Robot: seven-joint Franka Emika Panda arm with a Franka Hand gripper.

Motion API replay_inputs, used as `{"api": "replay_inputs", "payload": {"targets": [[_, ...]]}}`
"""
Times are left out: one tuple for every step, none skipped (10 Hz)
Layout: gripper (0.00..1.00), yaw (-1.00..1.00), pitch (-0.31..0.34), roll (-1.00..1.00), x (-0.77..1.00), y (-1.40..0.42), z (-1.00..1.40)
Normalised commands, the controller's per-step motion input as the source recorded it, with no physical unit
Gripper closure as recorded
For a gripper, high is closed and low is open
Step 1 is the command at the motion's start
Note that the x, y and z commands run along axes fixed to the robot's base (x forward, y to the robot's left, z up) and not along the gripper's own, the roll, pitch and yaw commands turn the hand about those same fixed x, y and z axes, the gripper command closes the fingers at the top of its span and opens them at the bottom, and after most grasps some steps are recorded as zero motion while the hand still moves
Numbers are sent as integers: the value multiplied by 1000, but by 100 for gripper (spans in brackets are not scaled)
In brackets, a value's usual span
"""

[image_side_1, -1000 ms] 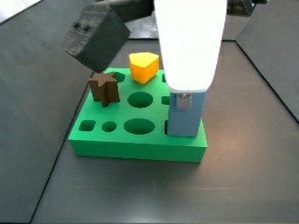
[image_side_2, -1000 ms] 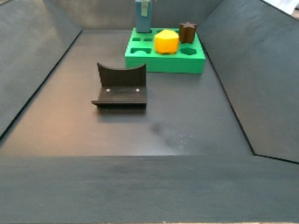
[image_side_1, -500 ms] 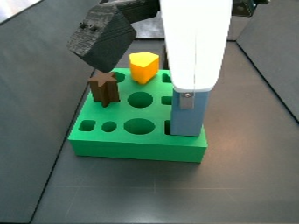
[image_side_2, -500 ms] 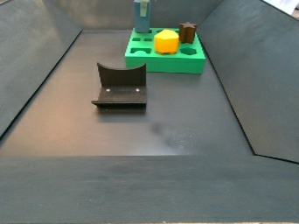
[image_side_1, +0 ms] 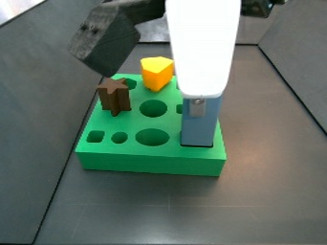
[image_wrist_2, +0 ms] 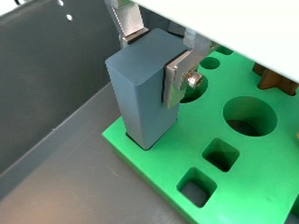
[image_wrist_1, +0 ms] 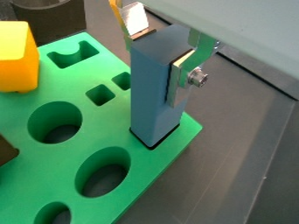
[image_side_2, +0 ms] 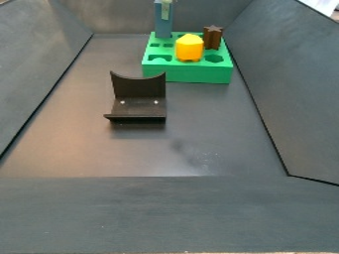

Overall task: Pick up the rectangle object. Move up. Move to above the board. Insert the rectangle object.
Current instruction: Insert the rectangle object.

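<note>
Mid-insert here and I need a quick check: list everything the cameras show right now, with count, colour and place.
board: 1, bright green, on the dark floor at the far end of the bin, with many cut-out holes.
rectangle object: 1, blue-grey, upright at a board corner, lower end in a hole.
yellow block: 1, yellow, standing in the board.
star block: 1, brown, standing in the board.
arch block: 1, dark brown, on the floor apart from the board.
gripper: 1, silver fingers with dark pads, either side of the rectangle object's upper part.
</note>
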Motion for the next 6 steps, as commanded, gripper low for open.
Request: {"api": "replay_inputs", "payload": {"targets": [[100, 57, -66, 0, -89, 0, -146], [100, 206, -47, 11, 0, 0, -311], [100, 346, -50, 104, 0, 0, -331], [100, 234, -59, 280, -43, -234, -251], [100, 103, 0, 406, 0, -289, -249], [100, 131, -20, 420, 0, -263, -274]]}}
